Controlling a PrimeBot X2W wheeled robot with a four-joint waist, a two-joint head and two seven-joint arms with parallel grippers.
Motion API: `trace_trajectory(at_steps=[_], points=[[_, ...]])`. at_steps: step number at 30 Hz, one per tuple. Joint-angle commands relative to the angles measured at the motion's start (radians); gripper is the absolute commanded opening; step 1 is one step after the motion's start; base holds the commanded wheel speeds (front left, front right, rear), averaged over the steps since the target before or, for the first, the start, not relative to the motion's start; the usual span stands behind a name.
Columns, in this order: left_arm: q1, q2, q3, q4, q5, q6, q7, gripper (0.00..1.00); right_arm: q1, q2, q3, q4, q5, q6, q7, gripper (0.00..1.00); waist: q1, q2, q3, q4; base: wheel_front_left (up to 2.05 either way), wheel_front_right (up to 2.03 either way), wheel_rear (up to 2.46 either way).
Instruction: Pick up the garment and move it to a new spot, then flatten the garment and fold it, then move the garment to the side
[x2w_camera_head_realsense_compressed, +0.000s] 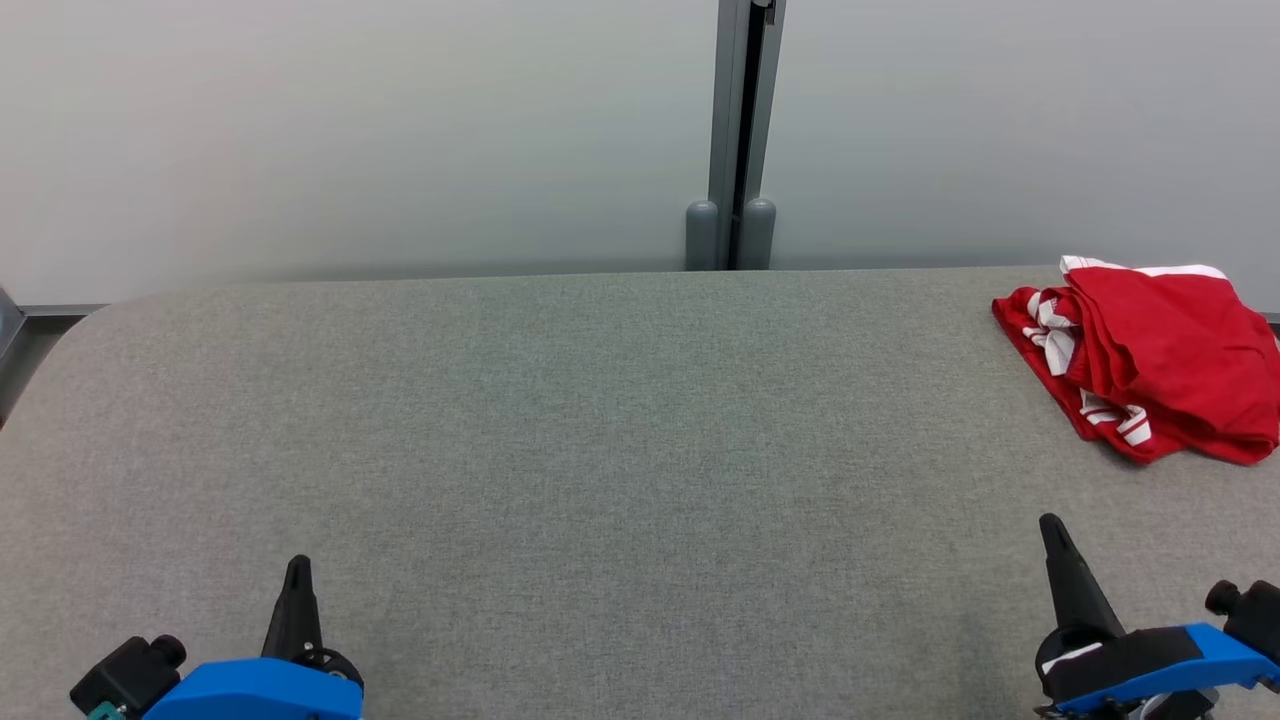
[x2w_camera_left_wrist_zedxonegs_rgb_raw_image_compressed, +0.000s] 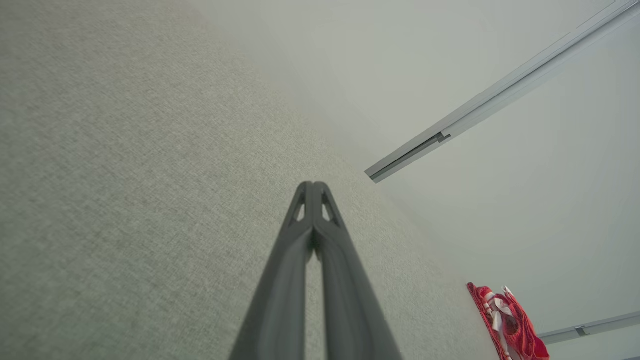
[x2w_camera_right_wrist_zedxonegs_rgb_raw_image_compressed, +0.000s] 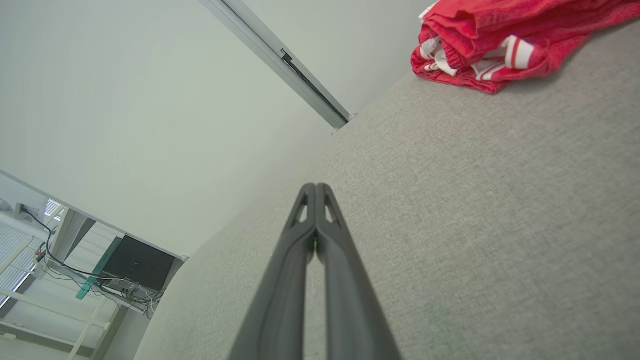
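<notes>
Left gripper (x2w_camera_head_realsense_compressed: 298, 572) near left, right gripper (x2w_camera_head_realsense_compressed: 1053, 528) near right, both closed, holding nothing. Garment (x2w_camera_head_realsense_compressed: 1165, 345) lies folded at far right of bench (x2w_camera_head_realsense_compressed: 600, 450), apart from my grippers.

Red garment (x2w_camera_head_realsense_compressed: 1170, 365) with white stripes; grey table (x2w_camera_head_realsense_compressed: 560, 450); dark tools on blue mounts.

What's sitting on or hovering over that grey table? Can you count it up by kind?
Garment, red and white, folded: 1
Grippers: 2 (left gripper, right gripper, both shut, holding nothing)
Total: 3
</notes>
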Motion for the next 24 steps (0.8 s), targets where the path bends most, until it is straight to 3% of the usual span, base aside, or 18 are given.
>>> trace_trajectory(at_steps=[1, 24], points=[[-0.031, 0.0, 0.015, -0.017, -0.031, -0.007, 0.007, 0.0, -0.025, -0.006, -0.002, -0.007, 0.039, 0.0, 0.004, 0.0, -0.0001, 0.0, 0.0, 0.0, 0.0, 0.0, 0.0], [-0.063, -0.021, 0.063, -0.034, -0.268, -0.034, 0.075, 0.0, -0.055, -0.008, -0.008, 0.005, 0.311, 0.0, 0.039, 0.0, -0.0001, 0.0, 0.003, -0.005, 0.0, 0.0, 0.0]])
